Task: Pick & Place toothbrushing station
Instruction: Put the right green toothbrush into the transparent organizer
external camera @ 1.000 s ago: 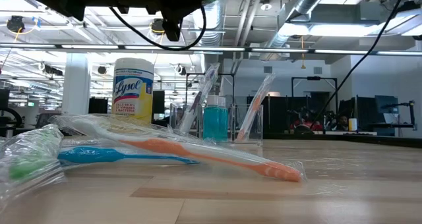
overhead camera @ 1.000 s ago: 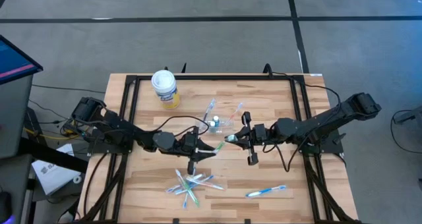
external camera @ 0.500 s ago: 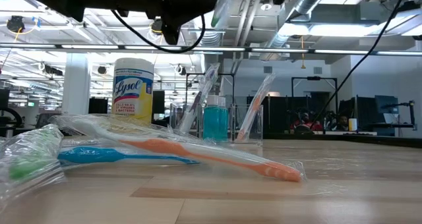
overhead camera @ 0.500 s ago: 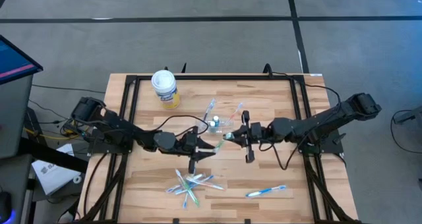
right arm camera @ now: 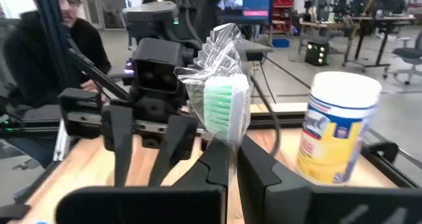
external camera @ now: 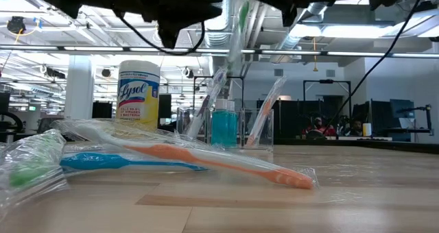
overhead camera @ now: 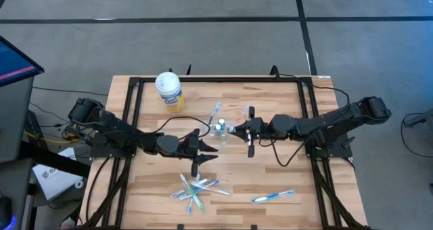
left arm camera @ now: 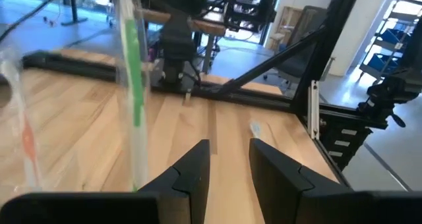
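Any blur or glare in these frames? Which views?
Low view: the green toothbrush carried overhead is motion-smeared; ceiling lights glare behind it; wrapped toothbrushes nearest the lens are soft. Left wrist view: the same brush streaks. Right wrist view: brush head sharp in the right gripper, room behind soft. High view: even light.

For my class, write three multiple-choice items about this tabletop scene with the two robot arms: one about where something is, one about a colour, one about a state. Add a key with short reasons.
1. Where does the white wipes tub stand?
A. Near the table's far edge, on the left arm's side
B. In the near right corner
C. Inside the clear cup

2. What colour is the bristle head of the wrapped toothbrush in the right gripper?
A. Orange
B. Green
C. Black

3. How is the left gripper?
A. Shut on a toothbrush
B. Shut on the cup
C. Open, holding nothing

Key: 1 A, the high view shows the tub near the far edge, left of the clear cup. 2 B, the right wrist view shows green bristles inside the wrapper. 3 C, the left wrist view shows a bare gap between its fingers.
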{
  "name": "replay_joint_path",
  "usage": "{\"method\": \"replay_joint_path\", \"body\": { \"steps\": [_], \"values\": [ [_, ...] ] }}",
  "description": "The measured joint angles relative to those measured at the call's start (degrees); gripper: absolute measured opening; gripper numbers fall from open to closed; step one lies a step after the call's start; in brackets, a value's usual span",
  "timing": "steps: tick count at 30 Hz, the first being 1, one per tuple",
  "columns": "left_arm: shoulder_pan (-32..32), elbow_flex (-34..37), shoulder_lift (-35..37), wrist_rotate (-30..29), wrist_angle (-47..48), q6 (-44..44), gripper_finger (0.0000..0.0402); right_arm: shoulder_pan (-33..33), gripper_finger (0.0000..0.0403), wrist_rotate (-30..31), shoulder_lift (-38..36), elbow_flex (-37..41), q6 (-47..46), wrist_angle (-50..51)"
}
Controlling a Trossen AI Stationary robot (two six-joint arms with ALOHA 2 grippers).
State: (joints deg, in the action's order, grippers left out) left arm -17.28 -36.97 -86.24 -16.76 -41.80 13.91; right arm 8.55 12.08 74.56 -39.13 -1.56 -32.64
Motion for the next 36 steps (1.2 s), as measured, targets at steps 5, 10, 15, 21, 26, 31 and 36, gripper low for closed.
{"method": "replay_joint_path", "body": {
  "steps": [5, 10, 15, 21, 26, 31, 36],
  "values": [
    [0.00, 1.20, 0.00, -1.21, -0.26, 0.55, 0.0102, -3.05, 0.0001, 0.00, 0.00, 0.00, -1.03, 2.06],
    [0.00, 1.20, 0.00, -1.28, -0.35, 0.55, 0.0102, -6.15, 0.0001, 0.00, 0.00, 0.00, -1.06, 3.46],
    [0.00, 1.20, 0.00, -1.28, -0.57, 0.53, 0.0102, -9.41, 0.0001, 0.00, 0.00, 0.00, -1.56, 6.82],
    [0.00, 1.20, 0.00, -1.26, -0.61, 0.52, 0.0102, -12.12, 0.0001, -0.02, 0.00, 0.00, -1.67, 7.14],
    [0.00, 1.20, -0.02, -1.26, -0.61, 0.52, 0.0102, -14.43, 0.0002, 0.00, 0.00, 0.00, -2.23, 9.97],
    [0.00, 1.20, -0.02, -1.26, -0.61, 0.50, 0.0102, -16.14, 0.0003, -0.02, 0.00, 0.00, -3.00, 10.78],
    [0.00, 1.20, -0.02, -1.26, -0.61, 0.39, 0.0102, -16.74, 0.0003, -0.02, 0.83, 0.09, -3.02, 11.39]
  ]
}}
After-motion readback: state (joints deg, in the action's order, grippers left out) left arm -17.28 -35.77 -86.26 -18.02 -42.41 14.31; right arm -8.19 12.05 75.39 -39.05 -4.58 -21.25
